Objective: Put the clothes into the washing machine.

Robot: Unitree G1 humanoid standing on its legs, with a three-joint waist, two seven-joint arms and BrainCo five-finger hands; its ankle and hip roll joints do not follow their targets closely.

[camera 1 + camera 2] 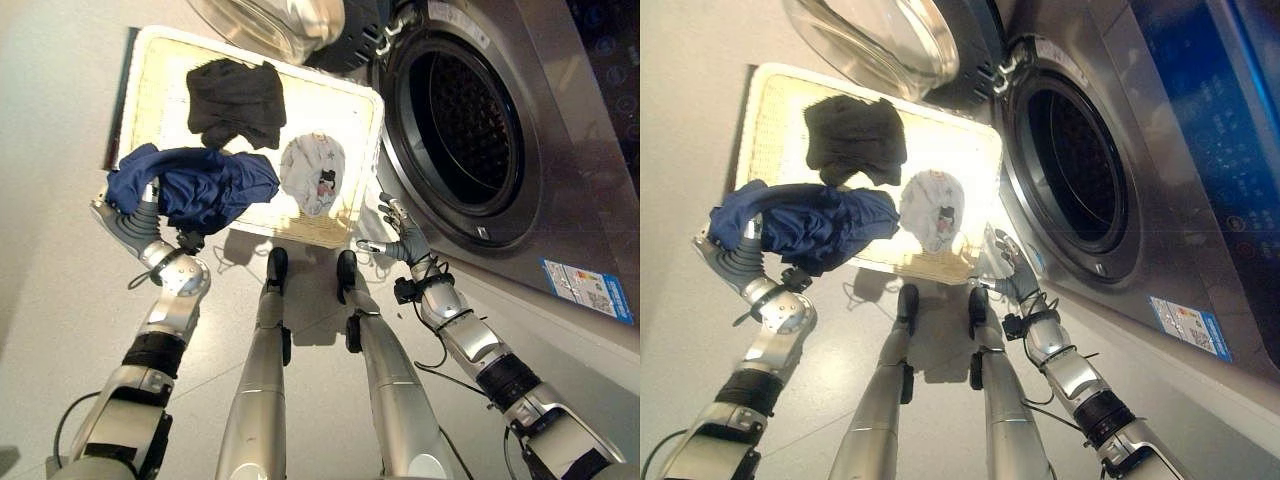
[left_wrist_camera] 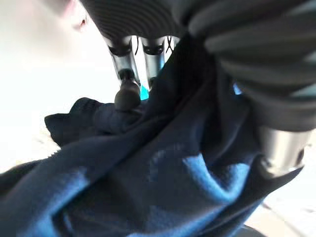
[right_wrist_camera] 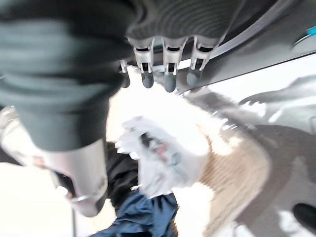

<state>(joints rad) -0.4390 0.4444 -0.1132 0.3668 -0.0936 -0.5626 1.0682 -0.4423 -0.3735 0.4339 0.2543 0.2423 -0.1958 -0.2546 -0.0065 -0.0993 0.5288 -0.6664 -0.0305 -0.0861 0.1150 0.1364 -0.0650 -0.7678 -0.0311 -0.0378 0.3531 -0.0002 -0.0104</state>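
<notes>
Now blue garment in left hand

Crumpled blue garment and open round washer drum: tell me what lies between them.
Between blue garment and drum lies a white printed garment in the cream basket, per left eye view.

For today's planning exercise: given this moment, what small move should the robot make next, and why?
Probably swing the left hand toward the washing machine's open drum: its fingers already grip the blue garment, lifted above the basket, while the right hand hangs open and empty.

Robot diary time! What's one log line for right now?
left robot hand: gripping blue garment | right robot hand: open, empty | washing machine drum: empty
</notes>
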